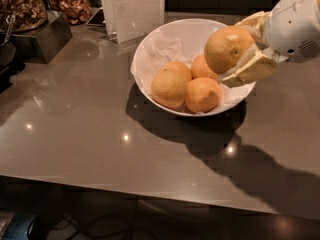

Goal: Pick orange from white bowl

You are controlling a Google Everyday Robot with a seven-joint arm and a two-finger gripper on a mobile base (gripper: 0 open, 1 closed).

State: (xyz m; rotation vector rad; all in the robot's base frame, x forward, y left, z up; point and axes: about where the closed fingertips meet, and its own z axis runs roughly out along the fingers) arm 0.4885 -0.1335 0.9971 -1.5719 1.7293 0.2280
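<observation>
The white bowl point(150, 44) stands on the grey counter, lined with crumpled white paper. My gripper point(239, 49) comes in from the upper right and is shut on the orange point(227, 48), a yellow-orange dimpled fruit with a small dark dot on its face. It holds the orange in the air above the bowl's right side. The cream fingers point(250, 69) clamp it from above and below. Several other oranges point(170, 88) lie in the bowl, one deeper orange point(202, 95) at the front.
A white upright sign point(132, 9) stands behind the bowl. At the far left are a dark box point(42, 39) and containers of dried snacks point(20, 6). The counter's front edge point(150, 186) runs across the lower part of the view.
</observation>
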